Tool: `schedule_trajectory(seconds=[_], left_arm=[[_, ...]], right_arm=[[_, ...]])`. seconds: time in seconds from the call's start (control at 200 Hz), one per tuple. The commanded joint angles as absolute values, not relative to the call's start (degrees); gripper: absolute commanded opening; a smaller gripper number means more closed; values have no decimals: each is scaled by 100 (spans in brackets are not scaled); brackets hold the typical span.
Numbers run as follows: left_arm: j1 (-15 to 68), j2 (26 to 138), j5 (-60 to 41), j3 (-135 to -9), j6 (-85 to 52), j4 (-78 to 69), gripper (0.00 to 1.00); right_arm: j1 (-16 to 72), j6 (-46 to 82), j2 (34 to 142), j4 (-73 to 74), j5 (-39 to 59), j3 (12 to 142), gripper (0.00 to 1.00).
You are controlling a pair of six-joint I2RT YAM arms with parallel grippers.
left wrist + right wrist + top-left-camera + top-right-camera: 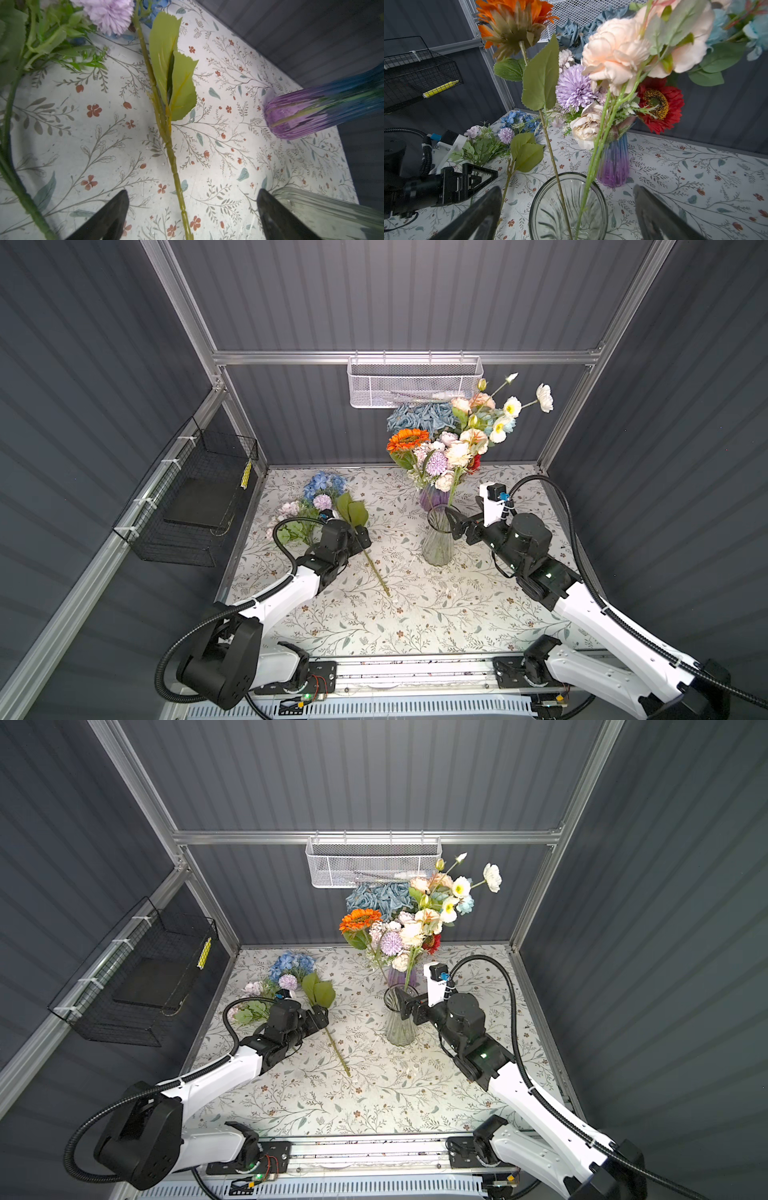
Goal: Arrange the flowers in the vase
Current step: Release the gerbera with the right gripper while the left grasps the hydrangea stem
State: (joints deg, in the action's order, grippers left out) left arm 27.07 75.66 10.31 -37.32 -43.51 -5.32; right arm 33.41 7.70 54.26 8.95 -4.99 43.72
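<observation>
Already two of the flowers stand in the clear glass vase (538, 209): an orange bloom (512, 18) on a thin stem and a peach bloom (612, 47) on a green one. Just behind it, a purple vase (432, 498) holds a full bunch of cream, lilac, red, white-and-yellow and blue heads. More flowers lie flat at the left of the floral table (415, 622): a blue hydrangea (324, 483), a lilac pompom (322, 502) and a long leafy stem (172, 158). The left gripper (192, 190) hangs low over that stem, fingers spread to either side of it and clear of it. The right gripper (566, 187) sits at the clear vase's rim, fingers wide apart and holding nothing. A white mesh basket (415, 381) hangs on the back wall
</observation>
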Motion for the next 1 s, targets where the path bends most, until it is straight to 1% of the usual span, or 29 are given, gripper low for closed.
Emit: schedule_trajectory(seconds=[0.0, 0.08, 0.135, 0.395, 0.53, 0.61, 0.75, 0.885, 0.961, 0.996], left_arm=[[2783, 7802, 917, -3693, -4399, -722, 86], [2838, 8006, 870, -3685, -4414, -910, 73], [2878, 8137, 889, -3695, -4398, -962, 66], [2918, 8695, 1120, -3760, -4299, -1237, 62], [2918, 9023, 1131, -3854, -4292, -1422, 54], [2918, 9159, 1173, -3911, -4231, -1481, 46], [2918, 9354, 1303, -3978, -4153, -1563, 43], [2918, 9468, 1312, -3986, -4147, -1707, 34], [2918, 9520, 1325, -4008, -4133, -1739, 25], [2918, 9549, 1322, -4008, -4134, -1747, 19]], right_arm=[[3329, 880, 5360, 1002, -604, 4285, 99], [3331, 902, 5345, 1002, -626, 4274, 99], [3328, 924, 5322, 1003, -649, 4263, 99], [3330, 980, 5169, 1081, -722, 4207, 99], [3324, 997, 5093, 1090, -686, 4197, 99], [3329, 984, 5045, 1081, -716, 4184, 99], [3327, 990, 4941, 1063, -766, 4132, 99], [3327, 976, 4869, 1048, -797, 4118, 99], [3327, 971, 4843, 1046, -800, 4113, 99], [3328, 974, 4826, 1046, -808, 4114, 99]])
